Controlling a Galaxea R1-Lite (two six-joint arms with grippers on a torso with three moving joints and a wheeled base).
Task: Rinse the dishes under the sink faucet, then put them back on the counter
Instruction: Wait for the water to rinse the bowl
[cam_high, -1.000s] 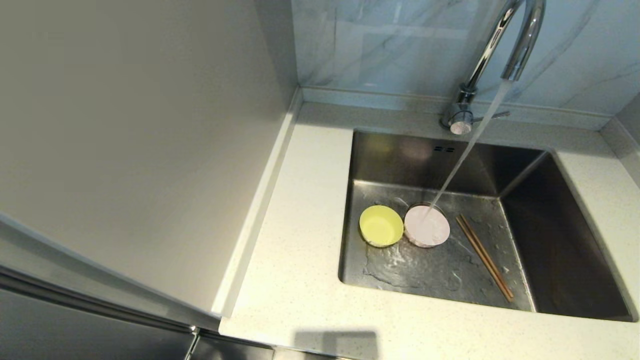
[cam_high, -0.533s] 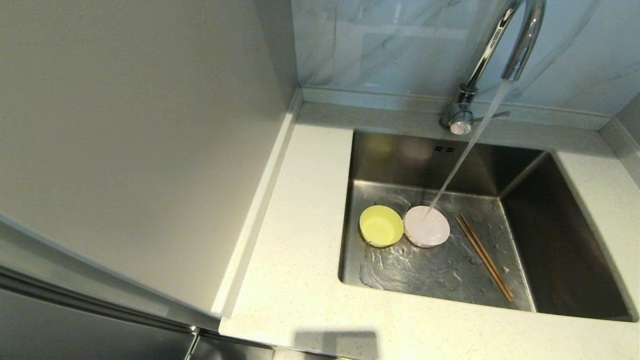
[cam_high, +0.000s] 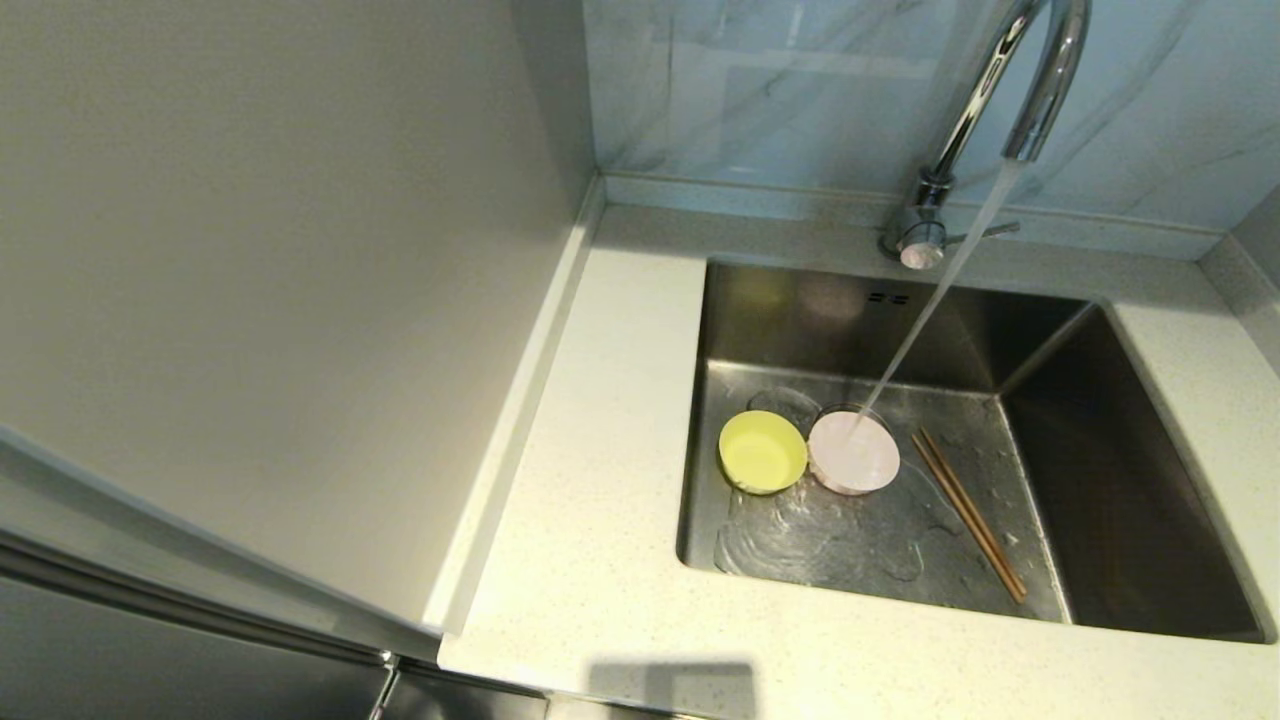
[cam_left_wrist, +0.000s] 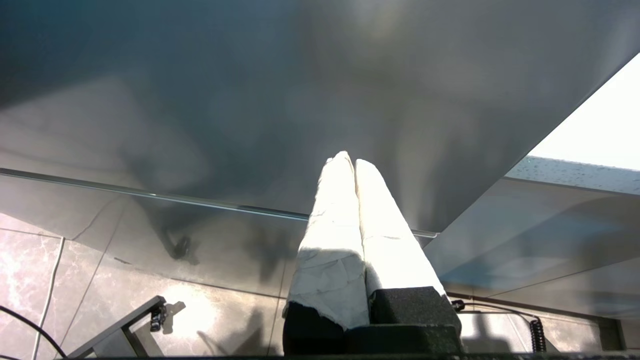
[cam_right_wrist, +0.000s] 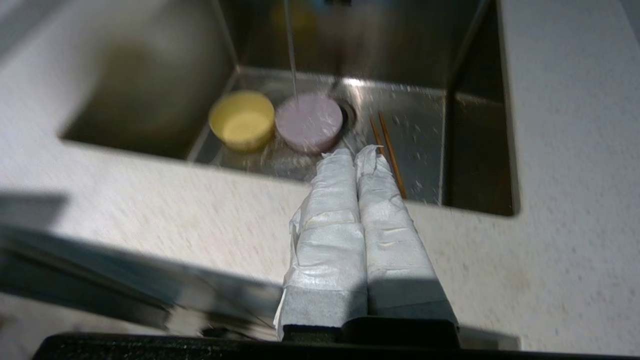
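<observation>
Right gripper (cam_right_wrist: 356, 152), white-wrapped fingers pressed together and empty, hangs above the off-white speckled counter's (cam_high: 620, 560) near edge. In the square steel sink (cam_high: 1150, 520), thin brown wooden chopsticks (cam_high: 968, 513) lie right; the pale pink bowl (cam_high: 853, 453) under the chrome gooseneck faucet's (cam_high: 1000, 90) stream touches the yellow-green bowl (cam_high: 762, 452). The faucet's arch is cut off. Left gripper (cam_left_wrist: 354, 162), closed and empty, is below counter level.

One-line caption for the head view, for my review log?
Chrome gooseneck faucet pours water into pale pink bowl, beside yellow-green bowl and brown wooden chopsticks in steel sink.

Faucet (cam_high: 1010, 110) arch beyond frame edge
</observation>
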